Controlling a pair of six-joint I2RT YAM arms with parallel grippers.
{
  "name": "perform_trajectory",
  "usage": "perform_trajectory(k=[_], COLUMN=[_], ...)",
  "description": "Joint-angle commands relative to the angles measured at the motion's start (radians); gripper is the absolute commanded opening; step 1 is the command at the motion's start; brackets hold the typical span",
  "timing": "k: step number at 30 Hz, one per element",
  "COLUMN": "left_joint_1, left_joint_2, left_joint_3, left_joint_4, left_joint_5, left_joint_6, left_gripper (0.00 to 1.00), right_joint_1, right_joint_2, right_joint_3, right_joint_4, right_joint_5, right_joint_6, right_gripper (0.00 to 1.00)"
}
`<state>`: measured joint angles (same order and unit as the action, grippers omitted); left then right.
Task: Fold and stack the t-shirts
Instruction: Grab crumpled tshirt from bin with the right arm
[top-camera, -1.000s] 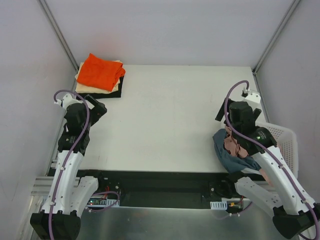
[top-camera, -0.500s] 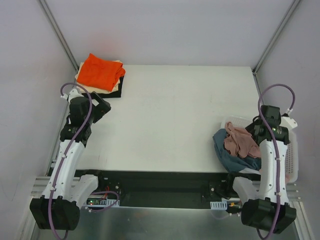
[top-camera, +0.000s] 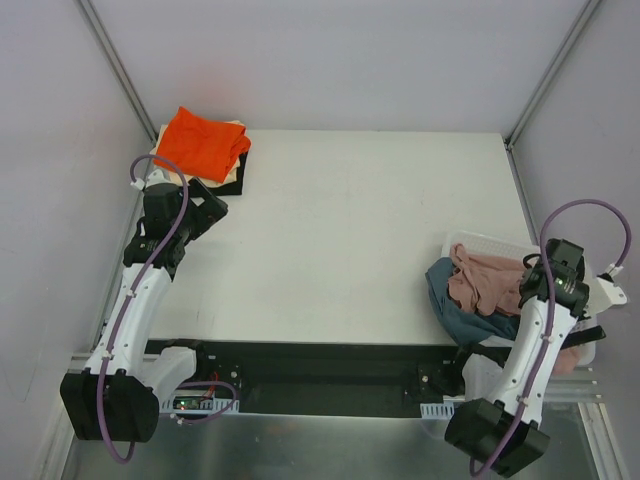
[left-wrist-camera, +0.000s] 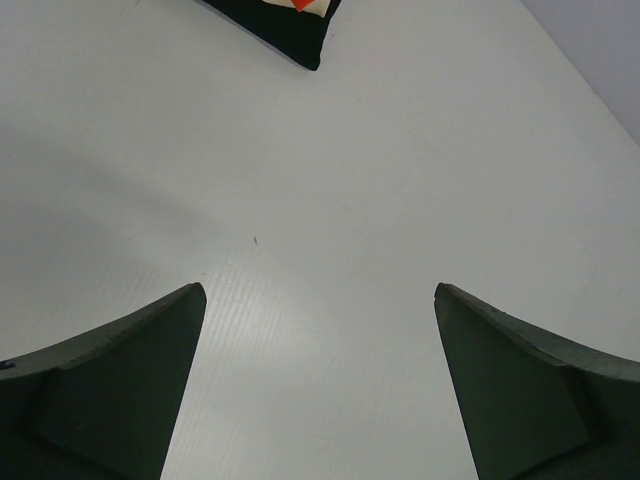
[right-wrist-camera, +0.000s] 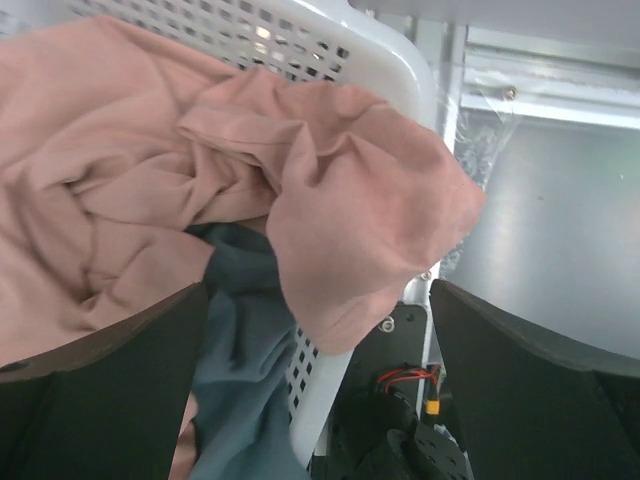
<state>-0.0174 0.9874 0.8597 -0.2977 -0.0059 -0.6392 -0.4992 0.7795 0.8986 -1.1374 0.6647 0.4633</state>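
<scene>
The pink t-shirt (right-wrist-camera: 200, 170) fills the upper left of the right wrist view, ahead of the wide-open, empty right gripper (right-wrist-camera: 320, 400), which is far nearer than the left gripper (left-wrist-camera: 320, 390), also spread wide

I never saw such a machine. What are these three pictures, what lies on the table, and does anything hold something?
Two robot arms stand at the table's near edge. One camera looks down from above; one sits on each wrist.

A folded stack, orange shirt on top, lies in the far left corner. A pink shirt and a blue shirt hang crumpled over a white basket at the right edge.

The left hand is open above bare table. The right hand is open above the pink shirt. Neither holds anything.
</scene>
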Motion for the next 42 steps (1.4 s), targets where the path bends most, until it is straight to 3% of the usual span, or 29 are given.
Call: perform_trajectory(k=[1,7,10,11,13,15,19,28,36,39,42], left_joint_1=[0.011,0.011,0.011,0.011,0.011,0.011,0.011,0.011,0.011,0.011,0.011], left_joint_2=[-0.001,-0.012,-0.018,-0.018,-0.016,-0.021,-0.027,-0.052,-0.119,-0.131,-0.139], left_joint_3=[0.029,0.024,0.018,0.019,0.019,0.018,0.016,0.01,-0.002,-0.005,-0.001], left_joint_4=[0.0,-0.001,-0.001,-0.001,0.0,-0.001,-0.001,-0.001,-0.001,-0.001,-0.001], left_joint_5=[0.02,0.014,0.011,0.011,0.012,0.012,-0.017,-0.011,-0.019,-0.016,0.001], left_joint_6=[0.012,0.019,0.016,0.016,0.021,0.022,0.019,0.018,-0.005,-0.011,-0.011], left_gripper=[0.99,0.99,0.99,0.99,0.99,0.99,0.99,0.99,0.99,0.99,1.0], right_joint_1=[-0.056,-0.105,-0.11,-0.111,-0.113,-0.113,-0.113,-0.11,-0.076,0.011,0.181], right_joint_2=[0.059,0.132,0.127,0.119,0.101,0.078,0.001,-0.06,0.274,0.372,0.472], right_joint_3=[-0.029,-0.084,-0.109,-0.112,-0.11,-0.103,-0.043,0.376,1.026,1.129,1.258], right_joint_4=[0.052,0.11,0.139,0.149,0.178,0.188,0.243,0.367,0.514,0.678,0.761], right_joint_5=[-0.025,-0.067,-0.077,-0.085,-0.108,-0.109,-0.218,-0.595,-1.113,-1.169,-1.13], right_joint_6=[-0.029,-0.019,-0.02,-0.028,-0.044,-0.054,-0.121,-0.221,-0.175,-0.112,-0.149], right_gripper=[0.97,0.88,0.7,0.56,0.41,0.01,0.01,0.01,0.01,0.01,0.01])
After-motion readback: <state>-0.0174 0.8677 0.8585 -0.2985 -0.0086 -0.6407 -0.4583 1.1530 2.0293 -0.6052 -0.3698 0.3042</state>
